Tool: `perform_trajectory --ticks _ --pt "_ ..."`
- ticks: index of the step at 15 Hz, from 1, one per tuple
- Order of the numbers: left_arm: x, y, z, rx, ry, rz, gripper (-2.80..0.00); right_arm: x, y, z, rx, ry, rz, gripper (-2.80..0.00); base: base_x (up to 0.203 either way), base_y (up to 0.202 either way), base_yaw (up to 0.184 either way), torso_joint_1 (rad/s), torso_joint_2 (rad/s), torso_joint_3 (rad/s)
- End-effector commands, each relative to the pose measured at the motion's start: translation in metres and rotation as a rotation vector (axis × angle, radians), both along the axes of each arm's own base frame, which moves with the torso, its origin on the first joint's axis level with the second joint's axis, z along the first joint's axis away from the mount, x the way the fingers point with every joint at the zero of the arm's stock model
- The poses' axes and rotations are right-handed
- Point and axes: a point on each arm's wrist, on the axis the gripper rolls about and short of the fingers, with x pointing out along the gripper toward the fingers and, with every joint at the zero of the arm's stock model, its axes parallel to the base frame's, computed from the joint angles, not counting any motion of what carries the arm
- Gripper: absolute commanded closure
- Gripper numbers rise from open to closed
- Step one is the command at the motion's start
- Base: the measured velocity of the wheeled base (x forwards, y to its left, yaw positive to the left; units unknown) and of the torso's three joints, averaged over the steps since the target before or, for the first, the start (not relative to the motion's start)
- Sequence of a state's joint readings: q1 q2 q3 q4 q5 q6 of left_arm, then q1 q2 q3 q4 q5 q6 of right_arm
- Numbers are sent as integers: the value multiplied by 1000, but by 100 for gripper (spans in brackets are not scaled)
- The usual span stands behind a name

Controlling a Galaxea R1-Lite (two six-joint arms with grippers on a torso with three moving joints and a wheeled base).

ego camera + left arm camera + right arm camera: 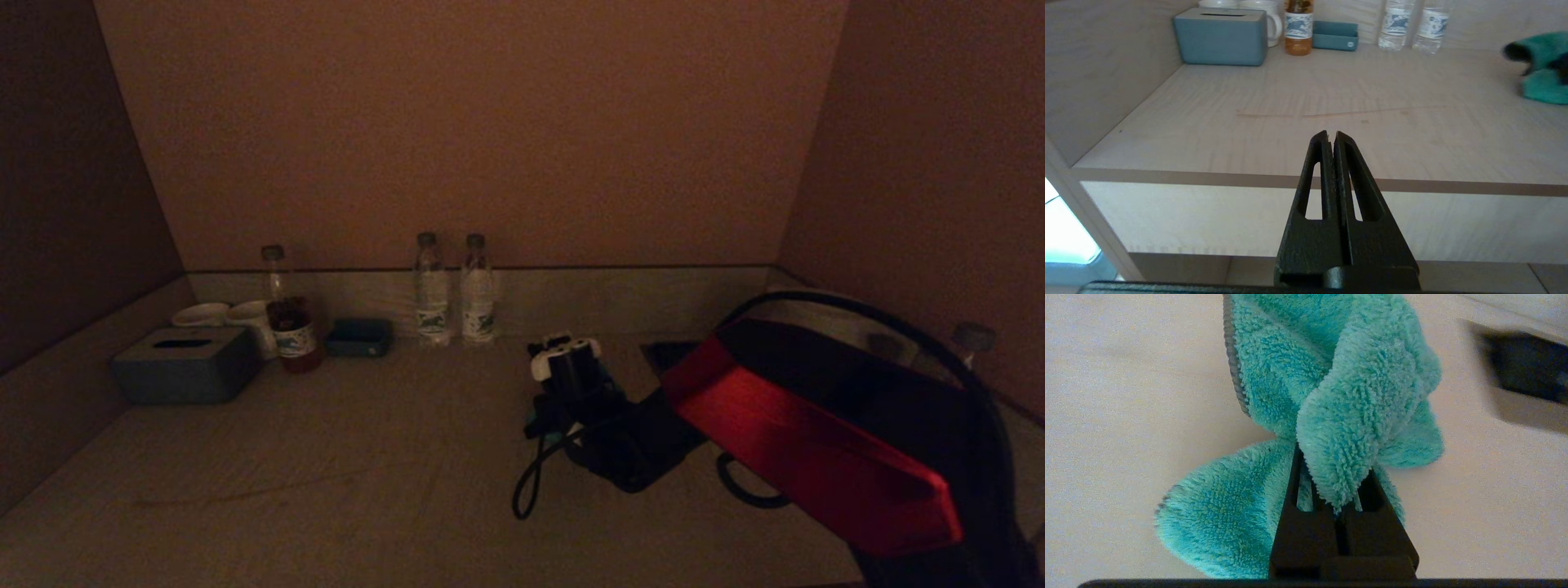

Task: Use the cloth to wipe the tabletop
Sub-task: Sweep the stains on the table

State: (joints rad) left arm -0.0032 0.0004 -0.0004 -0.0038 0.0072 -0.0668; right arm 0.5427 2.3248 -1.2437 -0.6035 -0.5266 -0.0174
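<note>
While clenched on the cloth (1306,416), right claw (1337,479) to be kept low: flat drag toward the streak (1347,114), folds bunched ahead pressed onto the top (1331,94). Left claw (1331,136): clenched empty, parked off the front edge.
</note>
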Motion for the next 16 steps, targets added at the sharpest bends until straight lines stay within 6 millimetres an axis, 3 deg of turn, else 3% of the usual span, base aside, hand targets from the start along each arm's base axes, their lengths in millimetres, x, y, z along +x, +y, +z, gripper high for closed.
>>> perform_trajectory --ticks 1,5,8,10,12,13,16 --pt "0 0 0 -1 1 1 0 -12 -19 27 27 -47 -27 0 0 0 0 0 0 0" --pt "0 0 0 -1 -1 1 0 -30 -69 21 12 -18 -119 0 0 0 0 0 0 0" --pt "0 0 0 -1 1 1 0 -29 -75 20 19 -30 -133 0 0 0 0 0 0 0" --pt "0 0 0 -1 0 1 0 -42 -107 0 0 9 -197 0 0 0 0 0 0 0" --pt "0 0 0 -1 1 -1 0 -64 -169 -26 -27 87 -354 0 0 0 0 0 0 0" --pt "0 0 0 -1 -1 1 0 -71 -186 -30 -28 98 -401 0 0 0 0 0 0 0" --pt "0 0 0 -1 1 2 0 -87 -201 -36 -23 127 -449 0 0 0 0 0 0 0"
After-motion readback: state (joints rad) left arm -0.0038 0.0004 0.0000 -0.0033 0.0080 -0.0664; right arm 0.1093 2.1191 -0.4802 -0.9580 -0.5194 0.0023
